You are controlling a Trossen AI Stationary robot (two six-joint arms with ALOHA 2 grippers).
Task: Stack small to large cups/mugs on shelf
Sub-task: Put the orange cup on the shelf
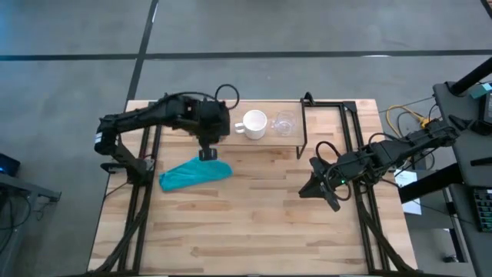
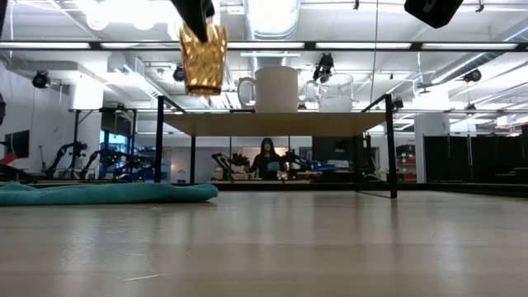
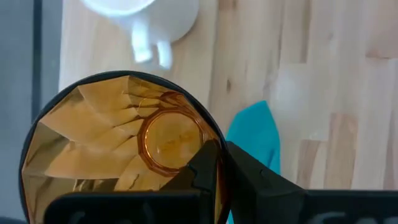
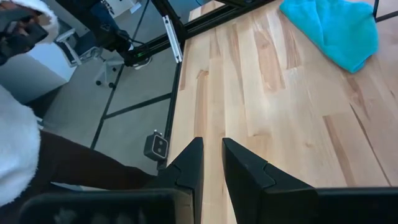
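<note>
The amber-brown textured cup (image 2: 204, 58) hangs upright below my left gripper (image 2: 196, 16), lifted above the shelf board's (image 2: 276, 124) height, near its left end. In the high view my left gripper (image 1: 207, 146) is just left of the white handled mug (image 1: 254, 125). The mug (image 2: 276, 89) and the small clear glass cup (image 2: 334, 92) stand side by side on the shelf by their bases. My right gripper (image 1: 321, 191) hovers slightly open over the table's right side, touching nothing. My left gripper (image 3: 222, 152) pinches the amber cup's rim wall (image 3: 219, 138), one finger (image 3: 205, 171) inside the cup and one (image 3: 261, 180) outside. It comes from above, pointing down. The cup hangs upright below the fingers, mouth up, lifted clear of table and shelf.
A teal cloth (image 1: 196, 173) lies on the table in front of the shelf's left end, below the held cup. The shelf's black metal frame (image 1: 304, 127) stands at its right end. A person in a white sleeve (image 4: 18, 155) is beside the table's front edge.
</note>
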